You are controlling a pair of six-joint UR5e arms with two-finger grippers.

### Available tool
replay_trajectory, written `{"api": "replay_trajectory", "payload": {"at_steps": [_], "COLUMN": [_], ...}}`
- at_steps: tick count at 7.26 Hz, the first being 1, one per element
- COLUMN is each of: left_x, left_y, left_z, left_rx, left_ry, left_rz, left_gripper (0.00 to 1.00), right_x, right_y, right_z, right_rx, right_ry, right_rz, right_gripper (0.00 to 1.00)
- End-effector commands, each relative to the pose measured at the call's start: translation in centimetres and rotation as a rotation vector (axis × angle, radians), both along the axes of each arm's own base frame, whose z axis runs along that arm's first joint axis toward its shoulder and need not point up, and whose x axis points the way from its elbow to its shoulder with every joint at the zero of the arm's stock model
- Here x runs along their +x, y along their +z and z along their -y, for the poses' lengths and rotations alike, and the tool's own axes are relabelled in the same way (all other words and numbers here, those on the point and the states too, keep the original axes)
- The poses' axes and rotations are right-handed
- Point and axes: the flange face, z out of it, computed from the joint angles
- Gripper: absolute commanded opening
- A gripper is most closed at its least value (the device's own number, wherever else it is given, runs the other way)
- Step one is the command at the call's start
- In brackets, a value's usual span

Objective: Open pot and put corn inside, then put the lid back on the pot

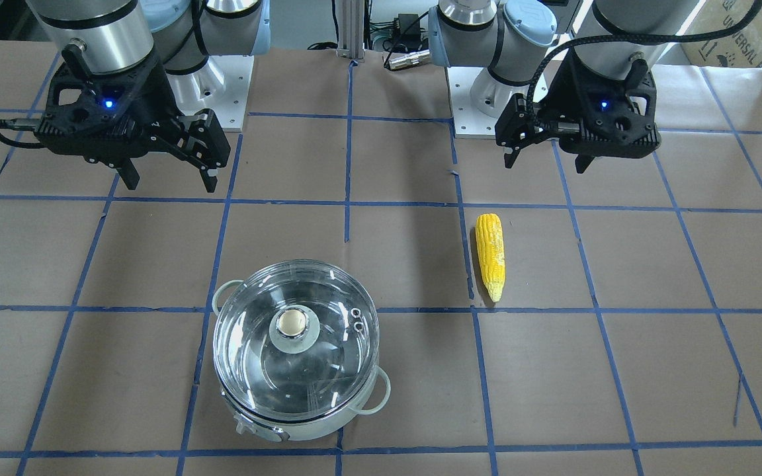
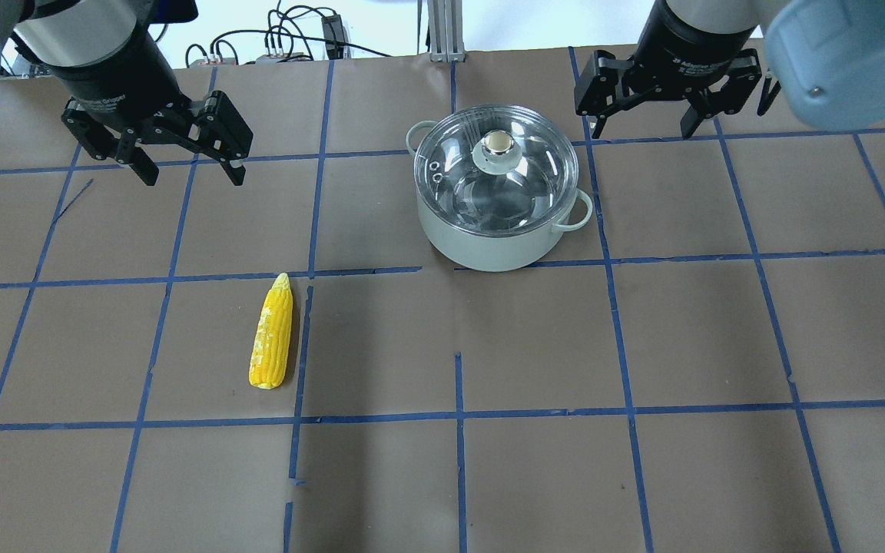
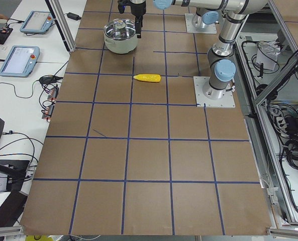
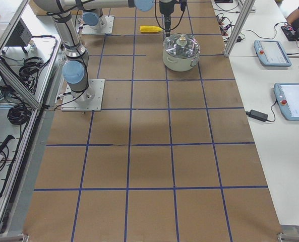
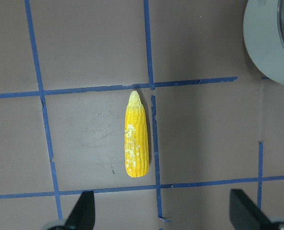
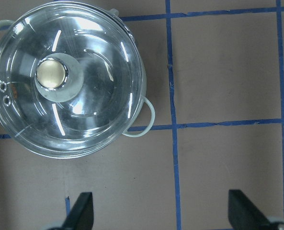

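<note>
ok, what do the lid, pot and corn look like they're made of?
Lid: probably clear glass, glossy; streak highlights, and the inside shows through it.
Pot: mirror-bright steel inside; smooth pale grey-white coating outside, enamel or paint, can't tell.
Corn: likely moulded plastic; uniform yellow with pale scuffed patches.

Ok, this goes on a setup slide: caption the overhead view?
Glass lid on the pot, corn lying on the table apart from it, left gripper and right gripper both open and empty.
</note>
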Motion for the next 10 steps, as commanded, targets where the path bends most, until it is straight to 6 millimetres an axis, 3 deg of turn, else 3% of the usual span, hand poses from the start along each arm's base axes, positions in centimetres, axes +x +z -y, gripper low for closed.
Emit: {"api": "replay_trajectory", "payload": {"at_steps": [1, 2, 5, 8, 10], "left_x": [0.0, 0.0, 0.0, 0.0, 0.0], "left_y": [0.0, 0.0, 0.1, -0.1, -0.1], "left_z": [0.1, 0.1, 0.1, 0.0, 0.0], "left_rx": [0.000, 0.000, -0.001, 0.002, 0.002], "left_ry": [0.000, 0.002, 0.002, 0.000, 0.000], "left_rz": [0.000, 0.000, 0.000, 0.000, 0.000], "left_gripper": [1.00, 1.00, 1.00, 1.00, 1.00], "right_x": [5.0, 7.2, 8.9, 11.4, 11.9], "right_y": [-2.7, -5.1, -8.6, -12.5, -13.7], "right_z": [2.3, 4.1, 8.9, 10.7, 11.2], "right_rx": [0.049, 0.064, 0.064, 0.047, 0.044], "right_ry": [-0.039, -0.058, -0.083, -0.080, -0.075], "right_rz": [0.009, 0.002, 0.013, 0.020, 0.019], "right_gripper": [1.00, 1.00, 0.99, 0.99, 0.99]}}
